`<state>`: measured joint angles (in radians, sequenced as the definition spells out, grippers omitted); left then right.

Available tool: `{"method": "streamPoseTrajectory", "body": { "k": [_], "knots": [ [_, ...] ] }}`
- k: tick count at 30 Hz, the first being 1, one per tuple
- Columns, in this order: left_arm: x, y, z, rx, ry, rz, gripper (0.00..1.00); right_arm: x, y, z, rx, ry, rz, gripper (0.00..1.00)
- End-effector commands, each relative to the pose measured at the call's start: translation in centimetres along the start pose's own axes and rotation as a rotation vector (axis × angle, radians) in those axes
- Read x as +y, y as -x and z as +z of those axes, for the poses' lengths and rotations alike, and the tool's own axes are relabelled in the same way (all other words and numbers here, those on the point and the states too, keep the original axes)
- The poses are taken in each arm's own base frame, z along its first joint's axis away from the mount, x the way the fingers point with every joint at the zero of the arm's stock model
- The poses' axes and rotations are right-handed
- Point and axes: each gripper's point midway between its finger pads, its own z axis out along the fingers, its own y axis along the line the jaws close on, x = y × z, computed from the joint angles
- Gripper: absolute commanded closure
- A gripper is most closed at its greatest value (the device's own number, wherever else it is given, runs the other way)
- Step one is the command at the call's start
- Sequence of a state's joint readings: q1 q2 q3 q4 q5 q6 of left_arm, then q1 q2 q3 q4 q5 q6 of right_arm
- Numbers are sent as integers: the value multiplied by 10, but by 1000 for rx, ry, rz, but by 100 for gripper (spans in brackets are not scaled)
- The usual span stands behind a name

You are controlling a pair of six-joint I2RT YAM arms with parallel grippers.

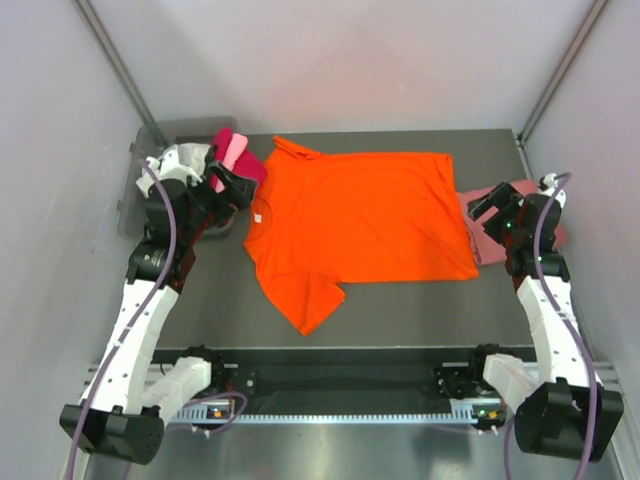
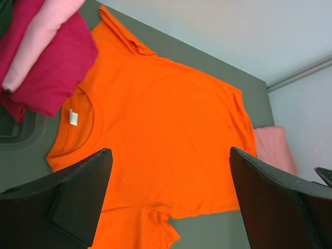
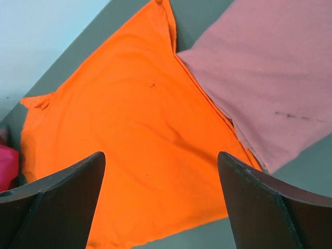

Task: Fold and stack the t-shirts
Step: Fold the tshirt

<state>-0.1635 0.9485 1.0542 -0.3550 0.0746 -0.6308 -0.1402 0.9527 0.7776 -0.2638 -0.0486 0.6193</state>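
In the middle of the table [image 1: 400, 310] lies the bright orange t-shirt [image 1: 360, 225], spread out flat with its neck to the left. It looks soft, light and floppy. It would sag if lifted, so it is best pinched at an edge or corner. The left gripper [image 2: 170, 155] and right gripper [image 3: 161, 155] hang over its two ends, fingers spread wide, holding nothing.

Open left claw [image 2: 168, 199] above flat orange t-shirt [image 2: 166, 135], magenta shirt [image 2: 52, 67] beside.

Overhead looking down, wrist views close, oblique, all sharing orange t-shirt [image 1: 360, 215]
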Motion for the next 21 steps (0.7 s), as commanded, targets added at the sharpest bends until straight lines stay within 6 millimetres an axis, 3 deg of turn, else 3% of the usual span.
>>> {"method": "streamPoseTrajectory", "body": {
  "k": [1,5,10,13,14,17,21],
  "knots": [
    [-13,-3,5,22,-77,-12,1,-15,-11,-2,33,-40,-30,11],
    [-8,-28,8,170,-45,-39,1,-24,-30,-1,136,-61,-46,1],
    [-11,-29,-2,155,-50,-119,2,-34,-41,-1,187,-95,-78,3],
    [2,-33,-1,127,-19,-85,2,-36,-45,-1,185,-87,-95,6],
    [13,-47,1,148,8,-91,1,-37,-46,-1,186,-84,-98,7],
    [22,-66,6,210,6,-60,2,-40,-50,0,202,-90,-110,15],
    [22,-108,7,374,-64,-68,1,-43,-53,1,210,-91,-127,16]
  ]
}}
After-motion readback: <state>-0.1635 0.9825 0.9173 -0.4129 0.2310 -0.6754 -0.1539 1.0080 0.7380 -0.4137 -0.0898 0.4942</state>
